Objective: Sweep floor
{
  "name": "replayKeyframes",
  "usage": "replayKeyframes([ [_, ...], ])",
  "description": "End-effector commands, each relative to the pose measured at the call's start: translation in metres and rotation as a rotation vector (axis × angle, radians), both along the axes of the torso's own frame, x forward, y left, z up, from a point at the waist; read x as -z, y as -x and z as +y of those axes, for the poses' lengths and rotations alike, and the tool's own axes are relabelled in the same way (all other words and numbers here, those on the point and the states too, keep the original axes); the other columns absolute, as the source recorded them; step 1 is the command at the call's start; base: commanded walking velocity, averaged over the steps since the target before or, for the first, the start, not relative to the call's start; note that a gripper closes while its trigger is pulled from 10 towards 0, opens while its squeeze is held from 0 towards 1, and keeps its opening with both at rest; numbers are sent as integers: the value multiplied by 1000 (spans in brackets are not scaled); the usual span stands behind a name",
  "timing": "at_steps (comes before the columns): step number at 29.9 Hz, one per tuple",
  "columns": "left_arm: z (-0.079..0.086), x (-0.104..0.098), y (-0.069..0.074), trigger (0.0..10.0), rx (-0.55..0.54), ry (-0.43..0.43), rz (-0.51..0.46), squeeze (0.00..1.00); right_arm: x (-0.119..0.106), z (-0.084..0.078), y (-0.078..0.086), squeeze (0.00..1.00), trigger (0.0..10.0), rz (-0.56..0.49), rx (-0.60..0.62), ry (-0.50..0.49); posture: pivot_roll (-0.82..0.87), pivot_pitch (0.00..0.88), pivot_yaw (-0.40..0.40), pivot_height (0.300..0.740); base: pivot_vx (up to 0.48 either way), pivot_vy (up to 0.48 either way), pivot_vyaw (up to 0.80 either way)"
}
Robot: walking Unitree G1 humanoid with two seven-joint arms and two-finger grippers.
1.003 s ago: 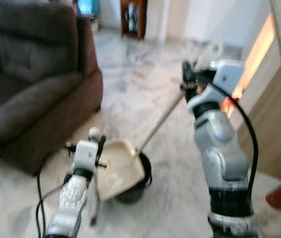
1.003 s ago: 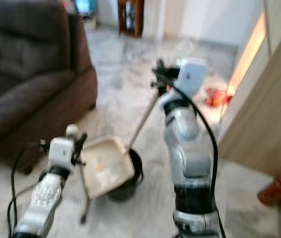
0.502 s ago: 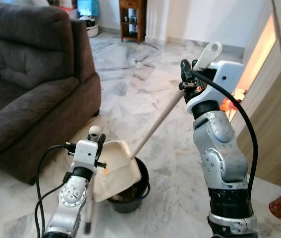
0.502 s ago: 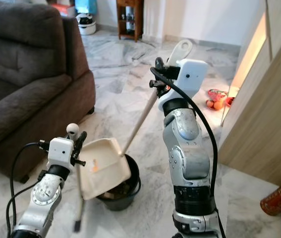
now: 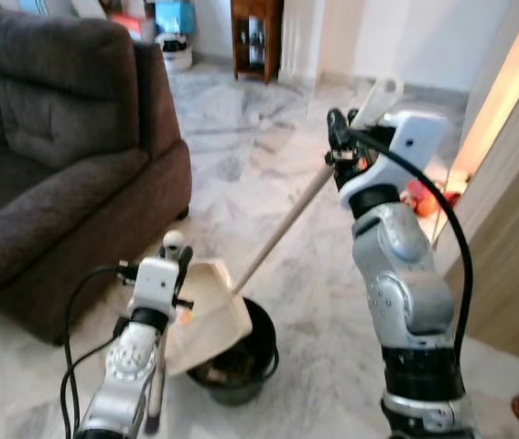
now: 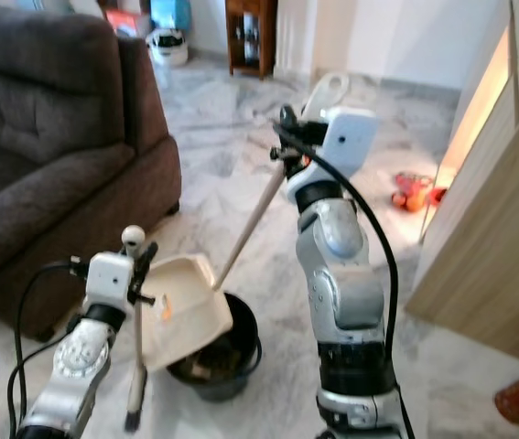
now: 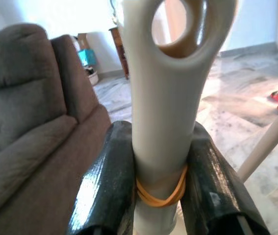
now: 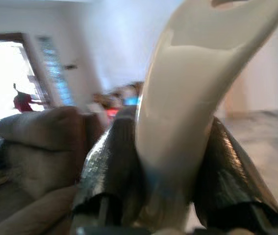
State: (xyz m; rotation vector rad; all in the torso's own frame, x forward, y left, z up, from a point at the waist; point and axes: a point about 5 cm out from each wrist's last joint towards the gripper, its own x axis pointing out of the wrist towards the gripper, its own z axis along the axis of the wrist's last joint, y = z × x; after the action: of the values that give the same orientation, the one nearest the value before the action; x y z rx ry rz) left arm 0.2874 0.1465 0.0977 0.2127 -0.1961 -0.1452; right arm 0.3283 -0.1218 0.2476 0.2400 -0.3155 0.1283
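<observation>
Over the black bucket [image 5: 241, 357], in the left eye view, the dustpan [image 5: 206, 311] sits tilted, its long handle [image 5: 282, 229] running up to the right end effector [image 5: 340, 151]. The left end effector [image 5: 178, 265] holds a short brush [image 5: 154, 402] hanging beside the pan. Judged step: emptying the pan; keep its lip inside the bucket rim and tip slowly so nothing spills onto the floor [image 5: 259, 155].

Right eye view: the sofa [image 6: 48, 146] stands close on the left, a wood panel [image 6: 488, 229] close on the right. Open marble lies ahead toward the cabinet [image 6: 250, 37]; red items [image 6: 415, 194] sit near the panel's foot.

Left wrist view: the fingers [image 7: 104, 191] are clamped on the pale brush handle [image 7: 163, 122], above an orange rubber band [image 7: 161, 193].

Right wrist view: blurred, yet the fingers [image 8: 112, 166] are clamped on the pan handle's grip [image 8: 183, 122].
</observation>
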Motion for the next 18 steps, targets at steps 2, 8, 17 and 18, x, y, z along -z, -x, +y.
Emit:
replayKeyframes([
  [2, 1, -11, -1, 10000, 9, 3, -54, 0, -18, 10, 4, 0, 10000, -82, -34, -17, 106, 0, 44, 740, 0, 0, 0],
  [8, 1, -10, -1, 10000, 10, 5, -54, 0, -20, 12, 7, 0, 10000, -130, -26, -6, 107, 0, 43, 740, 0, 0, 0],
  [17, 0, -10, 0, 10000, 10, 7, -54, 0, -22, 19, 13, 0, 10000, -197, -33, 8, 110, 0, 40, 740, 0, 0, 0],
  [18, 0, -10, 0, 10000, 10, 8, -54, 0, -23, 21, 15, 0, 10000, -212, -37, 5, 111, 0, 40, 740, 0, 0, 0],
])
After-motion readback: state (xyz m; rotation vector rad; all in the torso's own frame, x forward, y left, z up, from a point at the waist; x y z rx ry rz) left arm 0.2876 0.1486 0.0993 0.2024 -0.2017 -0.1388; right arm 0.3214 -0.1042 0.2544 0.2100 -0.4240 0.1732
